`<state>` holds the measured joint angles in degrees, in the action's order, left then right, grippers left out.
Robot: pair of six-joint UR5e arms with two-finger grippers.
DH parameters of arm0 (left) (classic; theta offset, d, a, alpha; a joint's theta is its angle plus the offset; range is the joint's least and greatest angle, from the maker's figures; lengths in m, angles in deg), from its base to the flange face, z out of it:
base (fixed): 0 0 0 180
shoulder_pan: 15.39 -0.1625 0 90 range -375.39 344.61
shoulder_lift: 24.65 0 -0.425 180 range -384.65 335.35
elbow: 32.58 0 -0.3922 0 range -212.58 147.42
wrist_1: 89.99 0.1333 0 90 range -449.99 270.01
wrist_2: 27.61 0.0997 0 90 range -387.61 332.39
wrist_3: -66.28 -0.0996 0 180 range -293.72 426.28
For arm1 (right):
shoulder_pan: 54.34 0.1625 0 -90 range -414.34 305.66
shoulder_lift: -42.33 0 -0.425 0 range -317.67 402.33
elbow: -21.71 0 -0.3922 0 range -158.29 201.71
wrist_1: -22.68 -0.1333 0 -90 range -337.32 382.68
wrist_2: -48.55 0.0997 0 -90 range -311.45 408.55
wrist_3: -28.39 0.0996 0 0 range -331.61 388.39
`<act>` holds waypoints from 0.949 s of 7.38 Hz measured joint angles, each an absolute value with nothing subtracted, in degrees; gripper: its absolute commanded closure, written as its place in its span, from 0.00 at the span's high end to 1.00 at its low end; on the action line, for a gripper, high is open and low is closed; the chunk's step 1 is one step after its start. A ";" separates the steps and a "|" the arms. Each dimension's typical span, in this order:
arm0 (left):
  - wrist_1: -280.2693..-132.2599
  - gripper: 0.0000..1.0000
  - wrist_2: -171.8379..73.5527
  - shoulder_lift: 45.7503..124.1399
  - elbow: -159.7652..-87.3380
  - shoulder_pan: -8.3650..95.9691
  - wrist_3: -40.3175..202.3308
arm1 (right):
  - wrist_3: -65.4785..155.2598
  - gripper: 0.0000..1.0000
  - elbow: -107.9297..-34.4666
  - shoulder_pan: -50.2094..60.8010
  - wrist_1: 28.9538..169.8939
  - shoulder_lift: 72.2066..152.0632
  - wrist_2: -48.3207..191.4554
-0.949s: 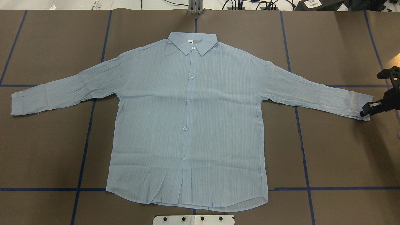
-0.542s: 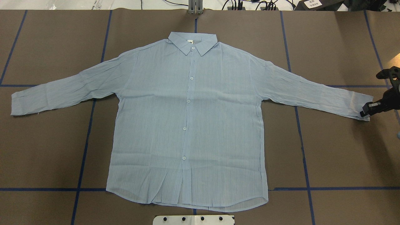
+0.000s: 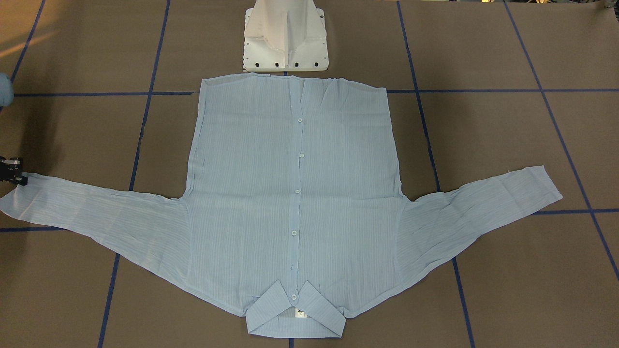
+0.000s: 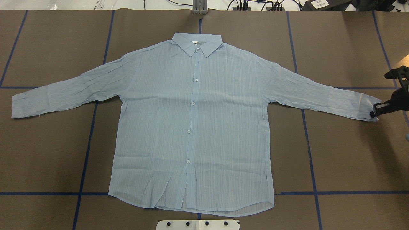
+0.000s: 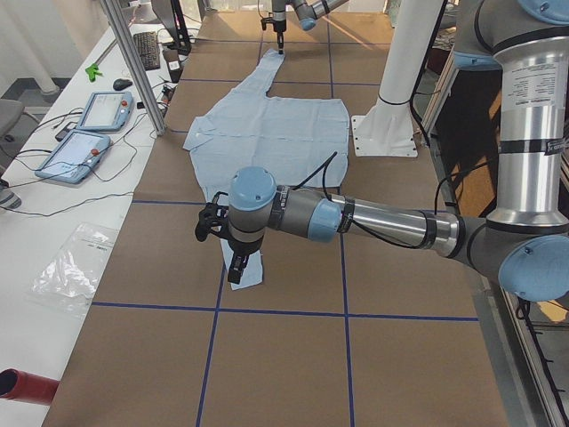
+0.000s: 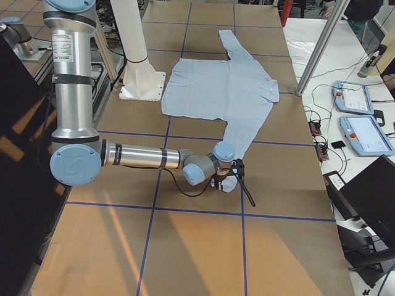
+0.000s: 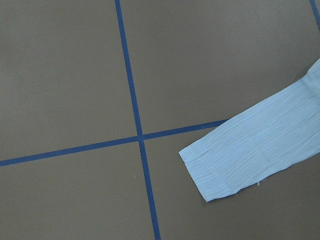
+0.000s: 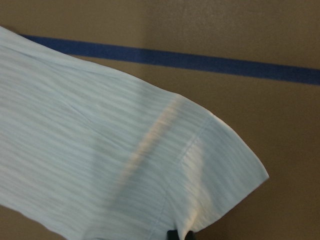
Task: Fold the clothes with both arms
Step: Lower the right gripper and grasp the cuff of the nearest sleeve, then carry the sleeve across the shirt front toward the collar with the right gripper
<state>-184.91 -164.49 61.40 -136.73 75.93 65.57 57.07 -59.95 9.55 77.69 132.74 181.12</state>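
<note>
The light blue striped shirt (image 4: 191, 127) lies spread flat and buttoned on the brown table, collar at the far side and both sleeves stretched out sideways. My right gripper (image 4: 375, 111) is at the end of the right sleeve, low on the table, and looks shut on the cuff edge (image 8: 150, 150). It also shows at the left edge of the front-facing view (image 3: 12, 171). My left gripper (image 5: 236, 267) hangs over the left cuff (image 7: 240, 155), above the table. It shows only in the exterior left view, so I cannot tell whether it is open.
The white pedestal base (image 3: 285, 38) stands at the shirt's hem. Blue tape lines (image 4: 86, 153) grid the table. Two tablets (image 5: 89, 124) and cables lie beyond the far edge, next to a metal post (image 5: 133, 62).
The right gripper has shifted slightly up and in at the right cuff and its tip looks narrower. The cuff corner moved a little with it. The shirt is otherwise unchanged.
</note>
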 measured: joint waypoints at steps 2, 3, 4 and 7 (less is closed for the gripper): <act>-184.91 1.00 -164.46 61.40 -136.68 75.93 65.57 | 57.10 0.00 -63.77 10.22 77.58 133.05 181.29; -184.91 1.00 -164.46 61.40 -136.66 75.92 65.57 | 57.12 0.00 -66.61 10.51 77.79 132.92 181.51; -184.91 1.00 -164.46 61.40 -136.62 75.93 65.59 | 57.15 0.00 -69.06 10.61 77.94 131.75 181.80; -184.83 1.00 -164.46 61.29 -136.62 75.92 65.74 | 59.08 0.00 -70.72 7.98 78.15 119.97 183.52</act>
<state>-184.83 -164.46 61.29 -136.62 75.92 65.74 59.08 -70.72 7.98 78.15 119.97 183.52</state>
